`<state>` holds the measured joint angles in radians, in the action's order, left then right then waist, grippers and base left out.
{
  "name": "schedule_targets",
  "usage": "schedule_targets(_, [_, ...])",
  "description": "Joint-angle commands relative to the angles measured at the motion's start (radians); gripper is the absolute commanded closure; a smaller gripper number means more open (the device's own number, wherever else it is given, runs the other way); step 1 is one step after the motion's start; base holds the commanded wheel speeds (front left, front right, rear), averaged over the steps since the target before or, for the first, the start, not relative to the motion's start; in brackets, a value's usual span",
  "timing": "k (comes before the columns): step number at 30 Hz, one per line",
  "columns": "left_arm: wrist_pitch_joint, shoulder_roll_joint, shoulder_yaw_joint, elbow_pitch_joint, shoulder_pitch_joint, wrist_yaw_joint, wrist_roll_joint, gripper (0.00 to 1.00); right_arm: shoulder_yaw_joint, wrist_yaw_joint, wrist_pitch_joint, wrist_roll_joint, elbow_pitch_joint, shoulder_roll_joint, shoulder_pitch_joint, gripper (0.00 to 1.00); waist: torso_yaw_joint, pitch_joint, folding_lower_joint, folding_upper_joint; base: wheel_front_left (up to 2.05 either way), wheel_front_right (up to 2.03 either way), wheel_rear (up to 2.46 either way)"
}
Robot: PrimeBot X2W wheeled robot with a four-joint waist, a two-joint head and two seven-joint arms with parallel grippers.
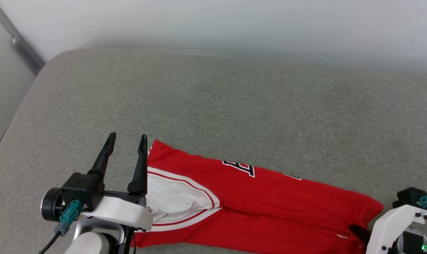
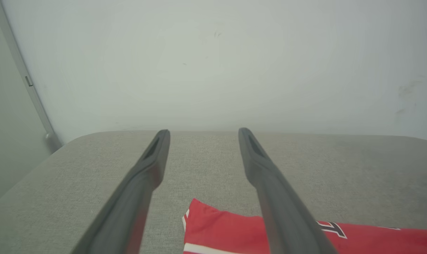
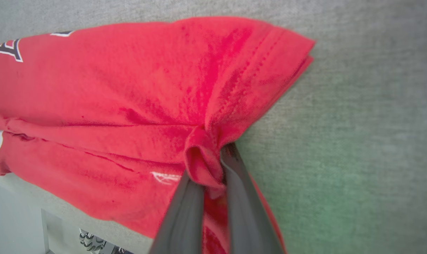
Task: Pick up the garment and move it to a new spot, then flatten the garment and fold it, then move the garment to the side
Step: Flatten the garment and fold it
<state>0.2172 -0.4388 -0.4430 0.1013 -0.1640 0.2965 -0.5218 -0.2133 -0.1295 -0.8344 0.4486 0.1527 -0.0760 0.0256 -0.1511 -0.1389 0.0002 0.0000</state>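
The right hand pinches a bunched fold of the red garment on grey fabric.

The head camera looks down on the garment from its near side, the left wrist camera looks low over its left end toward the wall, the right wrist camera close onto its right end, all sharing it

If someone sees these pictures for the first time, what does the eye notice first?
The bright red jersey stands out first, lying in a long strip near the front edge of the grey cushion. Next comes the right claw, shut on a bunched fold at the jersey's right end. The left claw stands open at the jersey's left end, holding nothing.
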Motion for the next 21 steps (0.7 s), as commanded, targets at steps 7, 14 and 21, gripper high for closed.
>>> schedule_targets(7, [-0.029, -0.024, -0.002, -0.012, 0.018, 0.032, 0.019, 0.00, 0.012, -0.001, 0.029, -0.001, -0.021, -0.055, 0.026, 1.00, 0.030, 0.073, -0.0002, 0.0000, 0.00, 0.00, 0.00])
schedule_targets(14, [-0.042, -0.036, 0.000, 0.005, 0.043, 0.051, 0.017, 0.00, -0.061, -0.001, 0.011, -0.024, -0.043, -0.086, 0.026, 1.00, 0.068, 0.106, -0.0002, 0.0000, 0.00, 0.00, 0.00])
schedule_targets(21, [-0.050, -0.039, -0.012, 0.017, 0.047, 0.053, 0.022, 0.00, -0.300, -0.001, -0.032, -0.059, -0.119, -0.048, 0.020, 1.00, 0.097, 0.113, -0.0002, 0.0000, 0.00, 0.00, 0.00])
